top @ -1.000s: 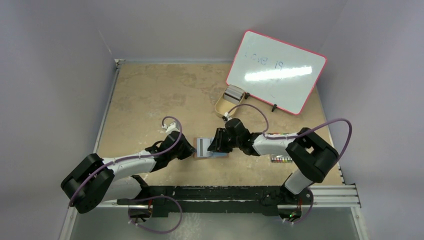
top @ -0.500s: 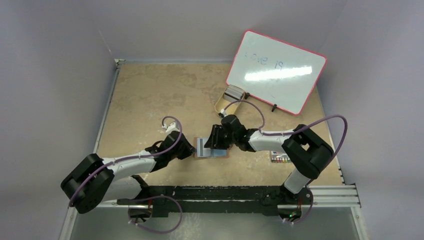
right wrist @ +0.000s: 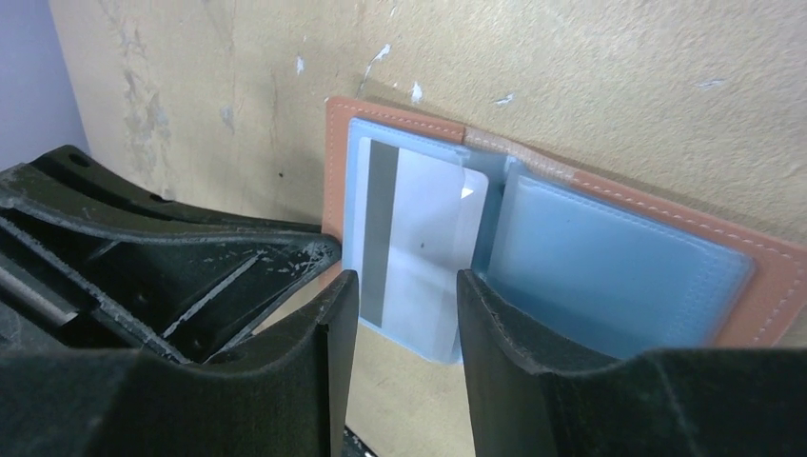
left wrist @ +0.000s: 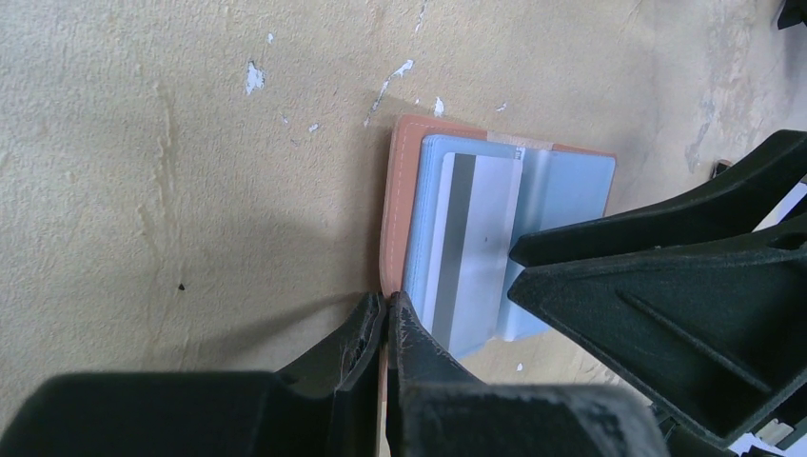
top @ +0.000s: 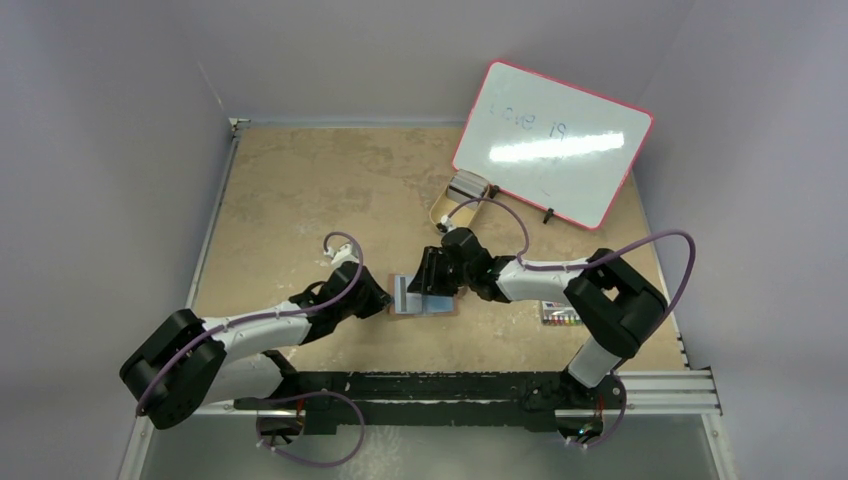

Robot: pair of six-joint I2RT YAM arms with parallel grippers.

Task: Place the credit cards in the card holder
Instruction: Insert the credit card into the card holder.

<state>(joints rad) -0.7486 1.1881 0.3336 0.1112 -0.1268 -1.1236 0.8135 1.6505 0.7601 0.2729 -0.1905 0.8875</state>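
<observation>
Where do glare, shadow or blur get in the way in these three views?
Top external: a glare streak crosses the whiteboard; the card holder shows small. Left wrist: its own fingers are soft up close, and a shadow darkens the table beside the holder. Right wrist: the credit card is sharp, with one small glint.

2 arms (top: 255, 325) with black joints, white links, looping purple cables (top: 342, 236) and black hands (right wrist: 407, 281).

Your worktop (top: 300, 200): card holder (right wrist: 766, 276) lying open, card (right wrist: 428, 238) on its left half; tray (top: 440, 215) behind, markers (top: 562, 318) right.
</observation>
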